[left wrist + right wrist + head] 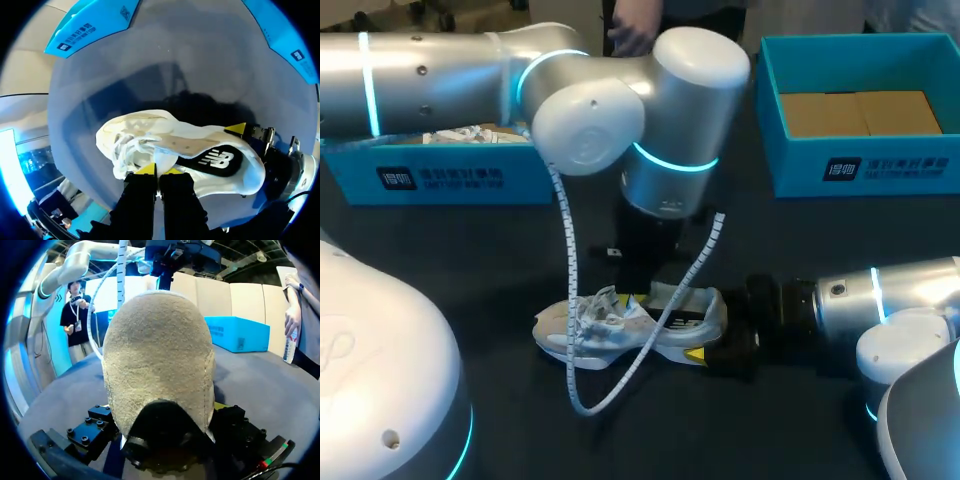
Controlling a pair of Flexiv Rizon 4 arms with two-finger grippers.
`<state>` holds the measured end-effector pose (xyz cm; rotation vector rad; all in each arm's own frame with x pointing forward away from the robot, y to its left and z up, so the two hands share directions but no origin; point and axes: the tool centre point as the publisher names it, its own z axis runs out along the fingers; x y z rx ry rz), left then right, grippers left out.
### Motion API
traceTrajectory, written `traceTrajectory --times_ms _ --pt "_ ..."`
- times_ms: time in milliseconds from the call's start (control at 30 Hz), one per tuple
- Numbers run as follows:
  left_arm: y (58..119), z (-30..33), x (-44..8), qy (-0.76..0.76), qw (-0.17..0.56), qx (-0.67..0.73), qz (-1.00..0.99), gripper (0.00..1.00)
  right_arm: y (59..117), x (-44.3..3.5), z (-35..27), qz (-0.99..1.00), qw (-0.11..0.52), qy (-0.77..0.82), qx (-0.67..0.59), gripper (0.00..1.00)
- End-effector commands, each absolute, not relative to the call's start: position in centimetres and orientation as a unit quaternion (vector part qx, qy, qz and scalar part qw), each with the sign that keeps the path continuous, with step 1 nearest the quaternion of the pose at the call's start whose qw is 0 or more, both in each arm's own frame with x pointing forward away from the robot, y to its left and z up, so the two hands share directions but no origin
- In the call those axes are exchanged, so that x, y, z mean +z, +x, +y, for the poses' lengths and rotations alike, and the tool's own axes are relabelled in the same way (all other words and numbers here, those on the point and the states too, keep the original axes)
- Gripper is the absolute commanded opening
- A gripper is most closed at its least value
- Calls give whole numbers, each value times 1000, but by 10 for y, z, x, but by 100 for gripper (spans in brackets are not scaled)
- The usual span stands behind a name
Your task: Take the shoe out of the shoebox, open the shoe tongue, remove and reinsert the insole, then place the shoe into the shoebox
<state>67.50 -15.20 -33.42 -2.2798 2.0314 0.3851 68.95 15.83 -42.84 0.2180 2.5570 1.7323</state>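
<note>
Currently upright on the dark surface [490,262], between the two arms: shoe [620,325], white, toe toward the left arm's side, heel toward the right arm's.

Left fingers [152,170] seen clearly in the left wrist view; in the head view only a yellow tip shows below the left arm's wrist housing. Yellow tips almost together, pinched on a thin white edge of the upper near the laces; tongue or collar, not distinguishable.

Inside the shoe opening: black insole [182,144] with a white logo at the heel, front end lost under the upper.

Right fingers [695,355] spread wide across the heel, gripping it: one yellow tip against the near side in the head view, the other against the far side in the left wrist view. Right wrist view filled by the tan heel, fingertips masked there.

Blue shoebox [800,165] at the far right of the surface, well apart from the shoe, cut off at the edge. Second blue box part [520,182] at far left, holding white paper, mostly covered by the left arm.
</note>
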Motion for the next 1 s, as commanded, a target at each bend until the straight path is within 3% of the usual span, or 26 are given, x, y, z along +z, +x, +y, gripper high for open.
traceTrajectory --times_ms 33,533,1000 --pt "676 -131 -324 -747 -23 70 661 0 689 -431 161 827 24 70 558 0" --pt "681 -88 -313 -728 -151 -35 667 0 689 -431 161 827 24 70 558 0" --pt "685 -55 -335 -717 -175 -77 670 0 689 -431 161 827 24 70 558 0"
